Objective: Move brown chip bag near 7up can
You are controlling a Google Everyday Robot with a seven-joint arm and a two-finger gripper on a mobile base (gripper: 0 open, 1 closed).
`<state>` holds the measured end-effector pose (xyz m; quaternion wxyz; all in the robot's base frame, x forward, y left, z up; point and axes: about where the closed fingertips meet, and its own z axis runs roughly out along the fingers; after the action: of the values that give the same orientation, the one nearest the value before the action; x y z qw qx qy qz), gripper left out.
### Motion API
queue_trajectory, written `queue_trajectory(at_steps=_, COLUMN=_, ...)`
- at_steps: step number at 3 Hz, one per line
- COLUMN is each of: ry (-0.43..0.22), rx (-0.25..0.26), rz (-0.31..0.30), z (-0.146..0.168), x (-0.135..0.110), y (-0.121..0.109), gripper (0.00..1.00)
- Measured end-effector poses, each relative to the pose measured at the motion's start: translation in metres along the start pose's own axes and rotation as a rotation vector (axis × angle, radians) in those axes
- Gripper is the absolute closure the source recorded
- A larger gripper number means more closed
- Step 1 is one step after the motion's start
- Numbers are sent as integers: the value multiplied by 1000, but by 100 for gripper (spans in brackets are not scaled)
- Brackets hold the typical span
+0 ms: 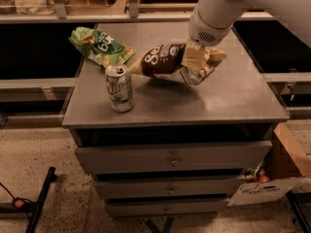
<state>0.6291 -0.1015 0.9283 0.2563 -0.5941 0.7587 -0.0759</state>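
Gripper: the gripper (196, 57) sat upper right of centre in the frame, over the back right part of the cabinet top (238, 98). It hung off the white arm (218, 11) that swept in from the top right corner.
Grip: clamped down hard on the right end of the brown chip bag (163, 59), and the foil was bunched and crumpled where it was pinched.
Brown chip bag: up off the surface and lying roughly level, with its white lettering towards the camera and its pointed end aimed left. A soft shadow (180, 89) lay on the grey top right underneath it.
7up can: the 7up can (119, 88) stood upright at the left front of the top, pull-tab up and green logo facing the camera.
Bag to can: near, but apart. The bag's left tip hung just above and to the right of the can's rim in the frame.
Green chip bag: the green chip bag (100, 46) lay flat at the back left, behind the can. Its lower corner was just beside the brown bag's tip, and the two did not touch.
Below the top: grey drawers (172, 158) were stacked down the front, each with a small knob.
Lower right: a cardboard box (287, 161) sat on the speckled floor beside the cabinet.
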Motion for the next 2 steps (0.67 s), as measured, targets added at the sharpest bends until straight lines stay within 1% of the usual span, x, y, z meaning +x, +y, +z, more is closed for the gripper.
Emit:
queue_trajectory(at_steps=1, ry=0, rx=-8, rz=7, z=4, x=-7, y=4, gripper=100)
queue_trajectory(at_steps=2, ry=1, rx=-5, rz=17, z=6, x=-10, y=6, gripper=100)
